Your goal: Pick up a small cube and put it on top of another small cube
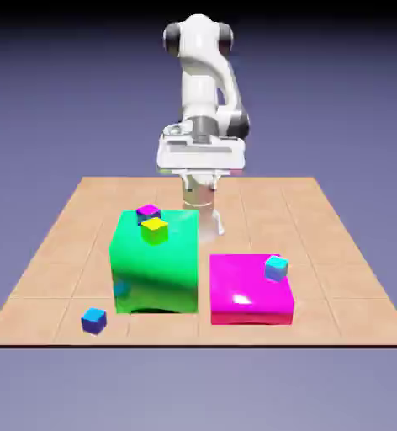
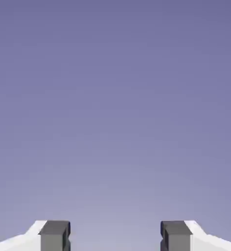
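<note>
My gripper [image 2: 115, 238] stands wide, its two grey fingertips [image 2: 54, 235] well apart at the bottom of the hand view with nothing between them; all I see beyond them is plain blue-violet backdrop. In the exterior view the white arm [image 1: 203, 84] is folded up at the far edge of the tiled table [image 1: 59, 244], the hand held level and high, clear of every block. Nearest to it I list the big green block [image 1: 156, 265], on whose top sit two tiny cubes side by side: the magenta-topped cube [image 1: 148, 211] at the far corner toward the exterior view's left, and the yellow-topped cube [image 1: 155, 229] just in front of it, touching or nearly so; I cannot tell which. Beside the green block, toward the exterior view's right, lies the flat magenta slab [image 1: 248, 295], with a light cyan cube [image 1: 276, 268] resting near its far right corner. The small blue cube [image 1: 93, 320] sits alone on the table, at the near edge, just off the green block's front left corner.
</note>
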Motion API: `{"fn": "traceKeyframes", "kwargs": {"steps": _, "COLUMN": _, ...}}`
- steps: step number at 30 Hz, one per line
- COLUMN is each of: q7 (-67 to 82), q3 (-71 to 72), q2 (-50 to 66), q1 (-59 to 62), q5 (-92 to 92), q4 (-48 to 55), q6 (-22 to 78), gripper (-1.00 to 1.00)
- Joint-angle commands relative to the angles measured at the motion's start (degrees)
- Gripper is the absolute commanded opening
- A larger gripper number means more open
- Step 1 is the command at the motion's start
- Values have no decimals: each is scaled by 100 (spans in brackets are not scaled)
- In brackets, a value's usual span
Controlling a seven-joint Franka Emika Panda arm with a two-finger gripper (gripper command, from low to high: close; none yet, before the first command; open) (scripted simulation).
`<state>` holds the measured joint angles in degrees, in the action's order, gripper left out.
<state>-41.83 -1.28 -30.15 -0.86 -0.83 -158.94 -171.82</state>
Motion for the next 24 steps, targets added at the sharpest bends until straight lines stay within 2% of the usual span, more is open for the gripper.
{"fn": "traceKeyframes", "kwargs": {"steps": 1, "q7": 52, "q3": -106, "q2": 208, "q1": -15, "q5": -69, "q4": 171, "q6": 182, "gripper": 0}}
{"fn": "traceKeyframes", "kwargs": {"steps": 24, "q7": 1243, "q3": -2544, "q2": 4984, "q1": -350, "q5": -1647, "q4": 4104, "q6": 4357, "gripper": 0}}
